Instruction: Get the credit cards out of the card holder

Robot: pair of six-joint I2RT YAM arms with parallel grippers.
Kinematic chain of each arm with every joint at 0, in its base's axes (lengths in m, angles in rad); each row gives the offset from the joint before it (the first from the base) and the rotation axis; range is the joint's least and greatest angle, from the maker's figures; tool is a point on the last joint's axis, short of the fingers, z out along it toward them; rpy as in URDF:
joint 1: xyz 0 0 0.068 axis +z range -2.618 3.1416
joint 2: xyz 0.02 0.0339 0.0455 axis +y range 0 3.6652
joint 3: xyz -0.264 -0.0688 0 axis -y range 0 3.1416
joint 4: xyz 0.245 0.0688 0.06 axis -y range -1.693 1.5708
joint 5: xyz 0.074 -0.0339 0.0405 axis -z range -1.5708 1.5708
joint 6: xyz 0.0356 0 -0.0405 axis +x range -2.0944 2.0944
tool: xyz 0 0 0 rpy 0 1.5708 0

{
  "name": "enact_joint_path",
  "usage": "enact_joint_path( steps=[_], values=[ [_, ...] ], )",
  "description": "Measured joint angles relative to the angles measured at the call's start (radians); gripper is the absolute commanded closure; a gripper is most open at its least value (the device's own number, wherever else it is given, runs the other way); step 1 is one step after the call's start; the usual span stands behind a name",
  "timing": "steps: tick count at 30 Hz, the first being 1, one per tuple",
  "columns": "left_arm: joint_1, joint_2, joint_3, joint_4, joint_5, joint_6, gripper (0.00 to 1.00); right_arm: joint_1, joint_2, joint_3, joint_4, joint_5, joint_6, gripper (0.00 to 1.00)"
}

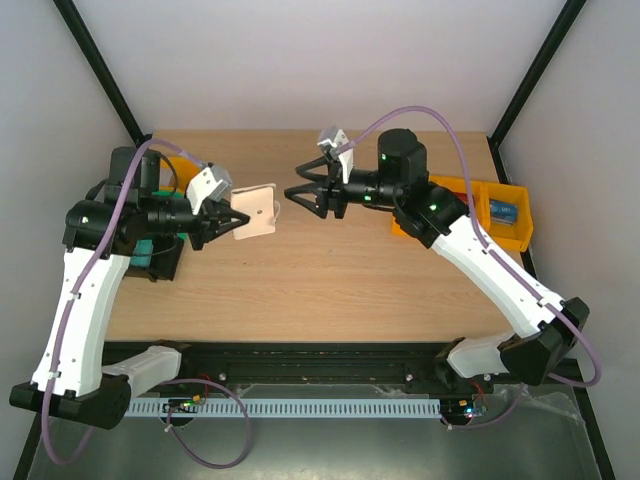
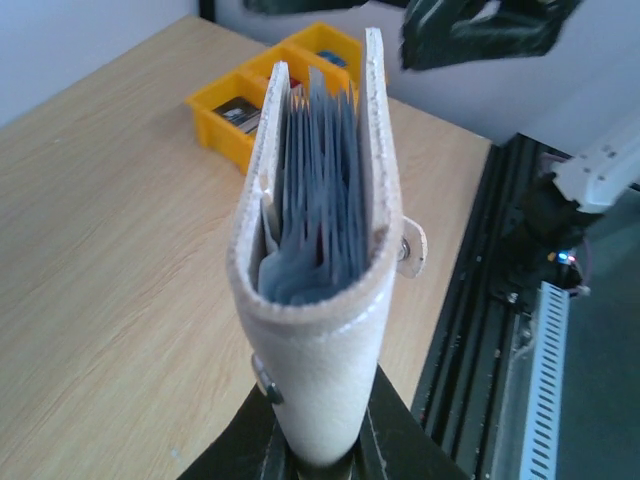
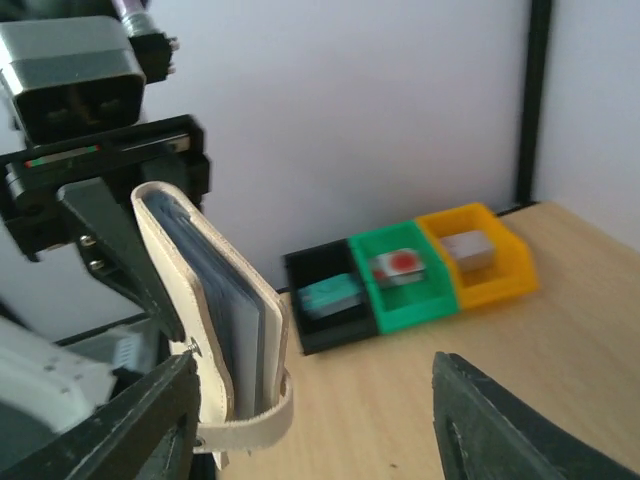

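The card holder (image 1: 254, 210) hangs in the air over the left middle of the tabletop (image 1: 330, 280), pinched at its folded spine by the left fingers (image 2: 235, 455), which are closed tight on it. Its spine points left and its open mouth points right and a little to the far side, so its long axis looks to run from the left fingers towards the other arm. Its broad beige cover is tipped partly upward. The snap tab (image 2: 412, 250) is undone and dangles off one cover.

Between the covers sits a tight stack of blue-grey leaves (image 2: 320, 180); whether those edges are the credit cards or only pockets I cannot tell.

The holder looks light, soft and pliable, likely to flex or twist if pulled sideways, while a card should be stiff, thin and slick. A card is best taken by its exposed edge at the mouth and drawn straight out along the holder's long axis.

The right fingers (image 3: 500, 425) are spread apart and hold nothing, just right of the mouth, with no contact that I can see. Yellow bins (image 2: 225, 120) stand on the tabletop far beyond
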Motion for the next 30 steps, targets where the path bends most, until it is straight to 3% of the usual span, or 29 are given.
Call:
enact_joint_path(
  steps=[5,12,30],
  values=[
    [-0.002,-0.008,0.010,-0.049,0.077,0.074,0.98,0.002,0.016,-0.043,0.043,-0.134,0.010,0.48],
    [-0.002,-0.008,0.011,-0.103,0.145,0.148,0.98,0.010,0.021,-0.060,0.078,-0.217,0.011,0.43],
    [0.000,-0.011,0.011,-0.115,0.158,0.174,0.98,0.134,0.075,-0.048,0.080,-0.245,-0.042,0.40]
  ],
)
